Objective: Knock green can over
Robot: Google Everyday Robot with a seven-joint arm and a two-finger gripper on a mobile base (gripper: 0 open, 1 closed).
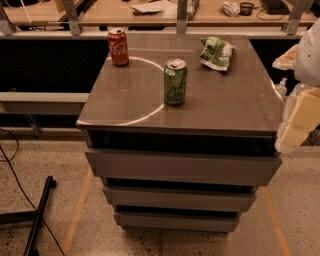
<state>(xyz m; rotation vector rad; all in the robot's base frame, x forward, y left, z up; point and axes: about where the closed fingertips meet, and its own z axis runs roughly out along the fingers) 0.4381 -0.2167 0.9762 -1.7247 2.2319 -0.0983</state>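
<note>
The green can (175,82) stands upright near the middle of the grey cabinet top (130,107); it has a silver top and pale swirl markings. My gripper (296,125) is at the right edge of the view, pale yellow and white, off the cabinet's right front corner. It is well to the right of the green can and does not touch it. Part of the arm is cut off by the picture's edge.
A red cola can (118,46) stands upright at the back left of the top. A green-and-white snack bag (216,52) lies at the back right. The cabinet has drawers (180,167) below. A wooden bench (125,12) runs behind. A black stand leg (40,212) lies on the floor at left.
</note>
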